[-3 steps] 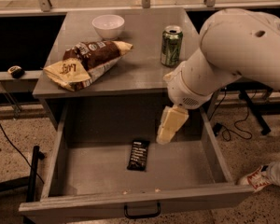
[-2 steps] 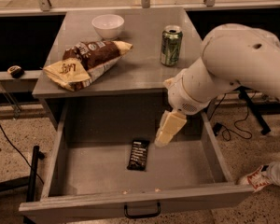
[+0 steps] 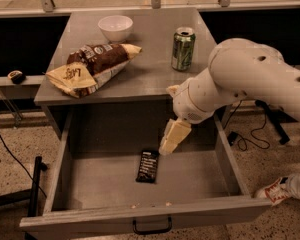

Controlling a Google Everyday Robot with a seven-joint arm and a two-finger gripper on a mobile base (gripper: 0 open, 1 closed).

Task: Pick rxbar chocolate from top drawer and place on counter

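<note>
The rxbar chocolate (image 3: 147, 166), a small flat black bar with white text, lies on the floor of the open top drawer (image 3: 140, 219), near its middle. My gripper (image 3: 166, 149) hangs inside the drawer from the right, its cream fingers (image 3: 174, 136) pointing down and left, just right of and slightly above the bar, not touching it. The counter (image 3: 150, 74) lies above the drawer.
On the counter stand a white bowl (image 3: 115, 27) at the back, a green can (image 3: 183, 48) at the right, and a large brown-and-yellow chip bag (image 3: 90, 68) at the left. The drawer's black handle (image 3: 151, 227) sits at front centre. Cables run on the floor at right.
My gripper has moved left and slightly down inside the drawer, closer to the black bar. The bar and the counter objects have not moved.
</note>
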